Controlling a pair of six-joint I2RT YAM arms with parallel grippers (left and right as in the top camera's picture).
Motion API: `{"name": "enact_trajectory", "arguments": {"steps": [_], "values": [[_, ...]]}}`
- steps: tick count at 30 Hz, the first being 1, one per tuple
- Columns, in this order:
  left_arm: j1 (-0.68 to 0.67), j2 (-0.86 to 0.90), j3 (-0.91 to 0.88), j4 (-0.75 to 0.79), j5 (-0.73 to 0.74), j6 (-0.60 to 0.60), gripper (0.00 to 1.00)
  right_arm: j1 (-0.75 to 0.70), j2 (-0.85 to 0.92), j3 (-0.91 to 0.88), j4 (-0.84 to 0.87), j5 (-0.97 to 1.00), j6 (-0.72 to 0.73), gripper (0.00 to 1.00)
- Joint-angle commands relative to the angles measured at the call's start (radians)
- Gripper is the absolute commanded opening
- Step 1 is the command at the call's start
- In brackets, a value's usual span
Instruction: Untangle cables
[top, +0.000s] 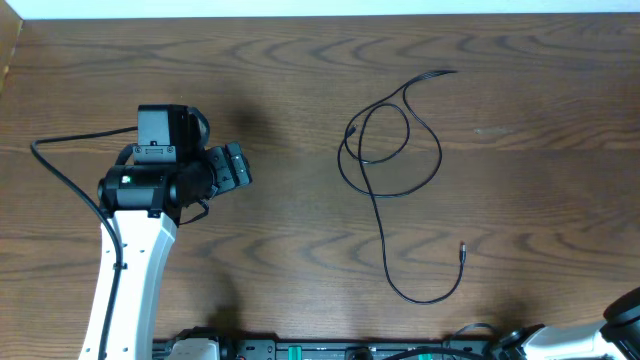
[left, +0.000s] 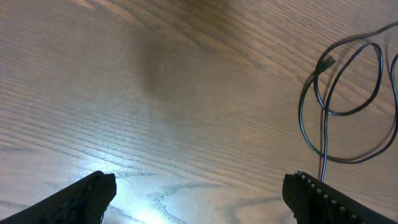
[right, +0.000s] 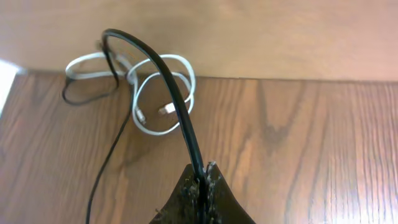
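A thin black cable (top: 350, 132) lies on the wooden table right of centre, in overlapping loops with a long tail curving toward the front and ending in a small plug (top: 462, 248). Its loops show at the right of the left wrist view (left: 326, 62). My left gripper (top: 235, 168) (left: 199, 185) is open and empty, hovering over bare wood to the left of the loops, apart from them. My right gripper (right: 204, 171) is shut on a thicker black cord (right: 168, 81) that arcs up and to the left. Only a bit of the right arm (top: 625, 315) shows at the overhead's bottom right corner.
In the right wrist view a white cable coil (right: 155, 78) and a thin black strand (right: 102, 174) lie on the wood near a pale wall. The left arm's own black cord (top: 60, 170) runs along the left side of the table.
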Motion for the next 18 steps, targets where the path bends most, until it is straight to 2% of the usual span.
{"name": "enact_trajectory", "arguments": {"steps": [1,13,14,15,16,18], "values": [[-0.002,-0.005,-0.002,-0.006,-0.002,0.002,0.91,-0.043,-0.024,0.006,0.005,-0.027,0.115,0.01],[-0.002,-0.005,-0.002,-0.012,-0.002,0.002,0.91,-0.063,0.014,0.006,0.201,-0.122,0.066,0.03],[-0.002,-0.005,-0.002,-0.013,-0.002,0.002,0.92,-0.063,0.023,0.006,0.202,-0.124,0.057,0.10],[-0.002,-0.005,-0.002,-0.013,-0.002,0.002,0.91,-0.063,0.034,0.006,0.200,-0.124,0.049,0.27],[-0.002,-0.005,-0.002,-0.013,-0.002,0.002,0.91,-0.063,0.048,0.006,0.194,-0.132,0.027,0.59],[-0.002,-0.005,-0.002,-0.013,-0.002,0.002,0.92,-0.063,0.069,0.006,0.181,-0.148,0.001,0.74]]}}
